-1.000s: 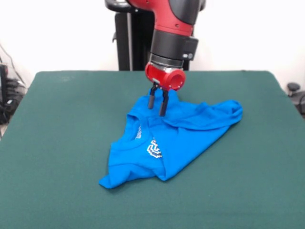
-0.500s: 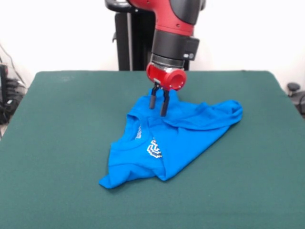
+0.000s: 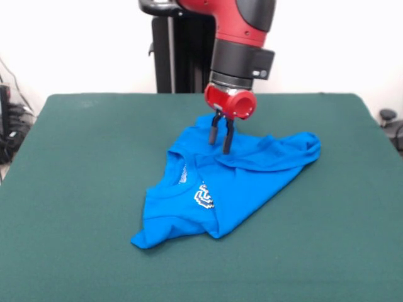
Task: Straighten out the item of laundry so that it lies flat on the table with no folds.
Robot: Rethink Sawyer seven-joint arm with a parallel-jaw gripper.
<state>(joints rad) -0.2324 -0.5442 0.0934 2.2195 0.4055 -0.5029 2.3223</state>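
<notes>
The item of laundry (image 3: 227, 179), a bright blue T-shirt, lies crumpled approx. mid-table, slightly toward the far side, on the green table (image 3: 75, 189). It's folded over itself: a thick ridge runs across the upper part out to a bunched lobe at the picture's right, a flap doubles under at the near edge, and only a scrap of the white print shows thru the folds. So not flat yet; judging by this, the task is early, w/ most of the spreading left: sleeves, hem and front all need opening out. The pincer (image 3: 221, 139) hangs just over the shirt's far part, fingers pointing down w/ a wide gap between them, nothing held, tips at or near the cloth; can't tell if they touch. Red arm comes down from above.
</notes>
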